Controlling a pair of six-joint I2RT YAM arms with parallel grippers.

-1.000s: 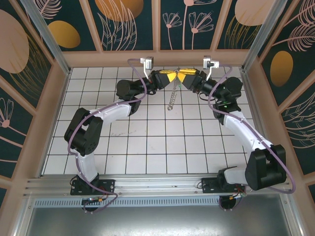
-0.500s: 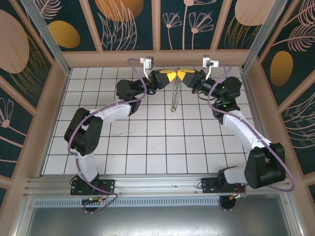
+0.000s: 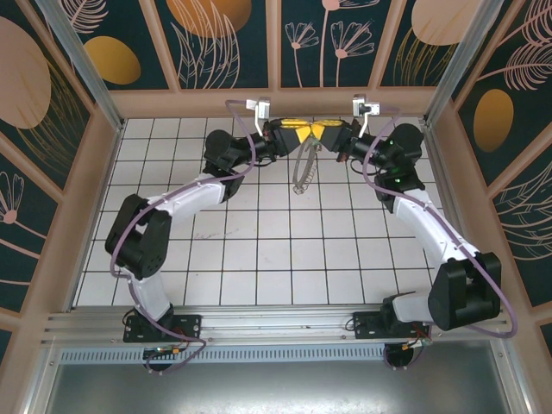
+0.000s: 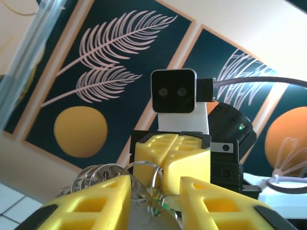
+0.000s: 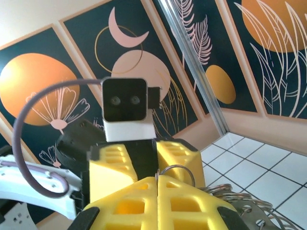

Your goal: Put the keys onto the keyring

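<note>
High over the far middle of the tiled floor my two grippers meet tip to tip. My left gripper (image 3: 300, 138) (image 4: 154, 184) is open, its yellow fingers standing apart around a cluster of silvery rings. A speck of green, the key's head (image 4: 161, 208), shows low between those fingers; the rest of the key is hidden. My right gripper (image 3: 316, 138) (image 5: 159, 184) is shut, pinching a thin wire ring of the keyring (image 5: 175, 166). The keyring (image 3: 301, 175) hangs below both grippers with its dangling silvery pieces (image 5: 235, 196).
The white tiled floor (image 3: 259, 250) is fenced by a wooden rim and painted panels; the back wall (image 3: 276, 102) lies just behind the grippers. An aluminium post (image 5: 192, 62) stands at the back right corner.
My left gripper has opened. The left arm's elbow has swung out to the left. The keyring has swayed a little under the grippers, which stay at the same spot.
</note>
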